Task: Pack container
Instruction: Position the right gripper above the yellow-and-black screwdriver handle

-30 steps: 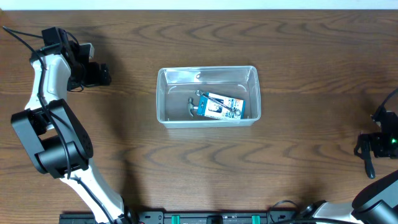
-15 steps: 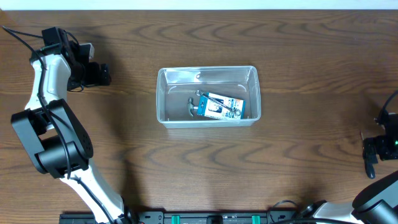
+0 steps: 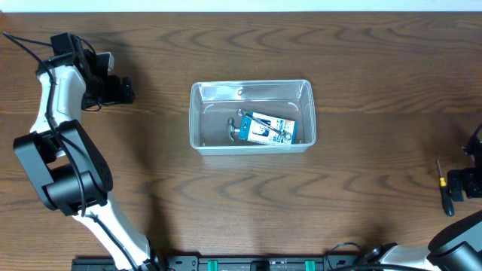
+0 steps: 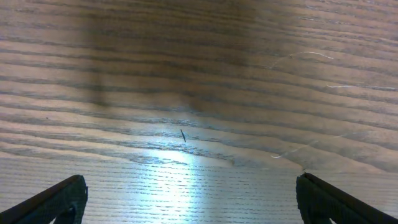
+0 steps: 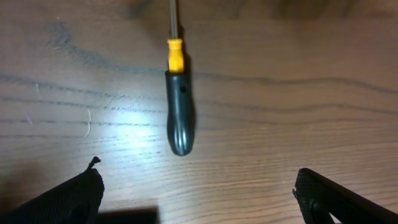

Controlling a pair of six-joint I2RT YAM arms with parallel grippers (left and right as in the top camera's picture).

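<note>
Container (image 3: 251, 83), clear, sits mid-table. Well to its right, the right gripper (image 5: 196, 183) stands wide open and empty, its fingers spread over bare wood just short of a black-handled screwdriver (image 5: 178, 118) lying flat. Over the last second this gripper has backed farther from the container, uncovering the screwdriver. Far left of the container, the left gripper (image 4: 189, 186) is unmoved, splayed open low over the table (image 4: 186, 74), holding nothing. A blue-and-white box (image 3: 267, 129) lies inside the container.
</note>
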